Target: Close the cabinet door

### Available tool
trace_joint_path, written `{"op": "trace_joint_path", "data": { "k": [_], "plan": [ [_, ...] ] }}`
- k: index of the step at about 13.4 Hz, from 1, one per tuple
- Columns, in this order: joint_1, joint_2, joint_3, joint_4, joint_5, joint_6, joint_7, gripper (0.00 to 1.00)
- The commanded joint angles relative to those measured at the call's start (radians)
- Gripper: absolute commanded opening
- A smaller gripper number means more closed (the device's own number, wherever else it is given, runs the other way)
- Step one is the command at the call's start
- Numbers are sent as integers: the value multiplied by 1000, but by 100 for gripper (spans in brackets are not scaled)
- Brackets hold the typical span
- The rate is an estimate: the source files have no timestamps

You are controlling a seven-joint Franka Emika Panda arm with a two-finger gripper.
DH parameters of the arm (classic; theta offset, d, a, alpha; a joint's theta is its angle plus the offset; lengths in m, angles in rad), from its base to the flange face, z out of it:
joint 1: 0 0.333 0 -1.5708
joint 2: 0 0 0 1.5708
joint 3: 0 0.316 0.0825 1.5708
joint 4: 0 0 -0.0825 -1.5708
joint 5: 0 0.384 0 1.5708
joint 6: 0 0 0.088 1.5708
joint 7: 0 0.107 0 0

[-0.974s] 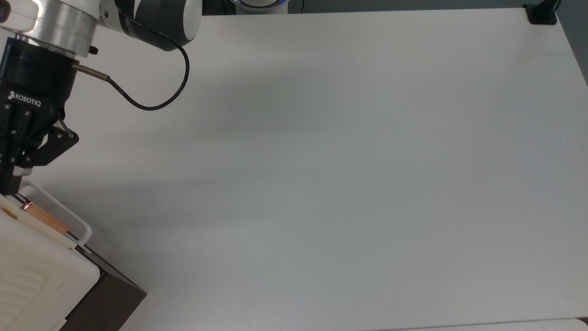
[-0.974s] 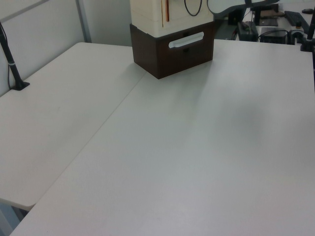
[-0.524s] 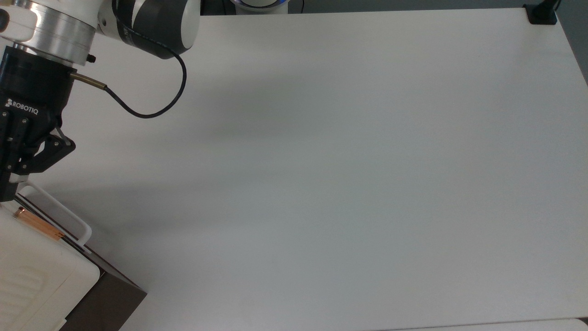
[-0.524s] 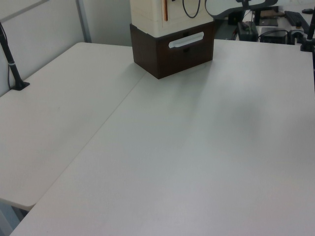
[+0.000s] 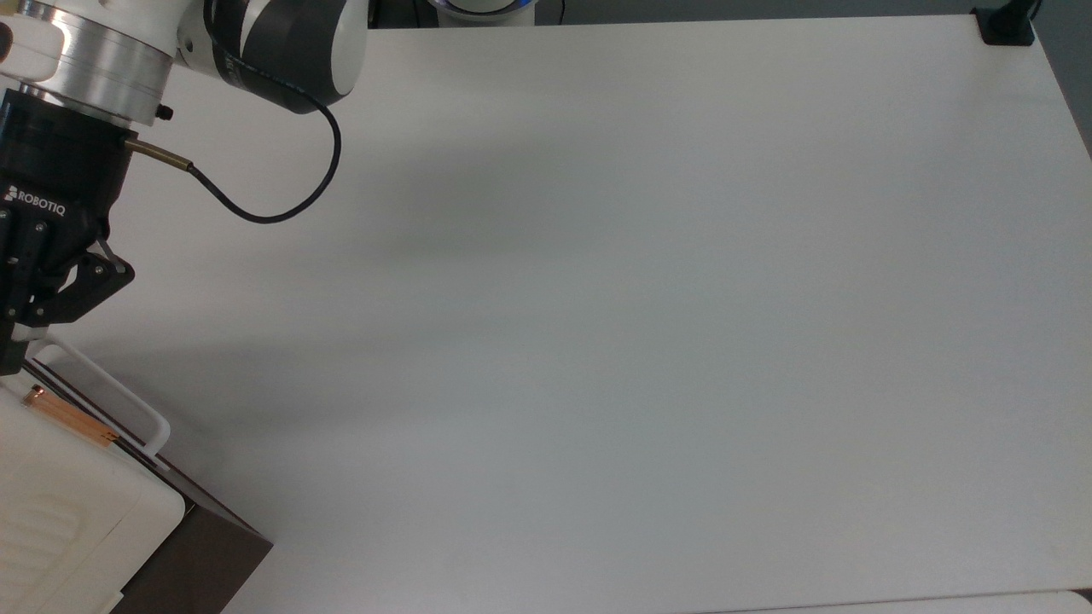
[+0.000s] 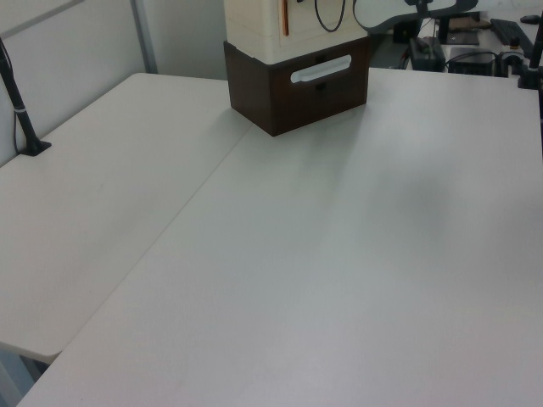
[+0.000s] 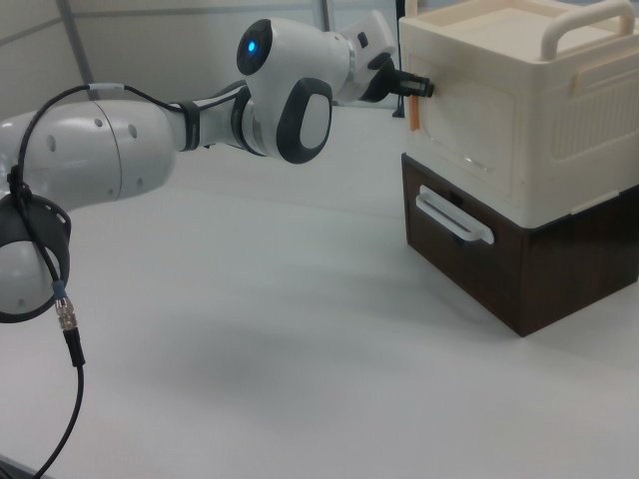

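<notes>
The cabinet (image 5: pixel 77 520) stands at the top view's lower left corner, with a white ribbed top and a dark brown side. Its cream door (image 7: pixel 474 110) lies almost flush with the front. The copper bar handle (image 7: pixel 411 112) runs along the door's edge and is also in the top view (image 5: pixel 68 415) and the left view (image 6: pixel 286 17). My gripper (image 7: pixel 417 88) is shut and empty. Its tip presses against the door's edge by the top of the handle. In the top view the gripper (image 5: pixel 13 345) sits just above the cabinet.
A white loop rail (image 5: pixel 115 399) juts from the brown drawer below the door. The white table (image 5: pixel 597 341) stretches wide to the top view's right. A black clamp post (image 5: pixel 1007 26) stands at its far corner. The arm's cable (image 5: pixel 281 205) hangs in a loop.
The door has swung in toward the cabinet front; its cream edge no longer sticks out. My gripper followed it, shifting slightly toward the top view's left.
</notes>
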Motion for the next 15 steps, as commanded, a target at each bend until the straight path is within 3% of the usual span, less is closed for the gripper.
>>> {"op": "trace_joint_path", "data": {
  "k": [1, 2, 5, 9, 10, 12, 15],
  "plan": [
    [5, -143, 10, -166, 5, 7, -5, 6],
    [2, -215, 47, -261, 6, -7, -21, 6],
    [2, -341, 91, -427, 14, -111, -32, 6],
    [5, -474, 104, -426, 64, -708, -21, 17],
    [10, -520, 104, -426, 68, -863, -15, 25],
    [15, -583, 148, -450, 45, -1081, -6, 98],
    [15, -636, 156, -504, 34, -1130, -12, 100]
  ]
}}
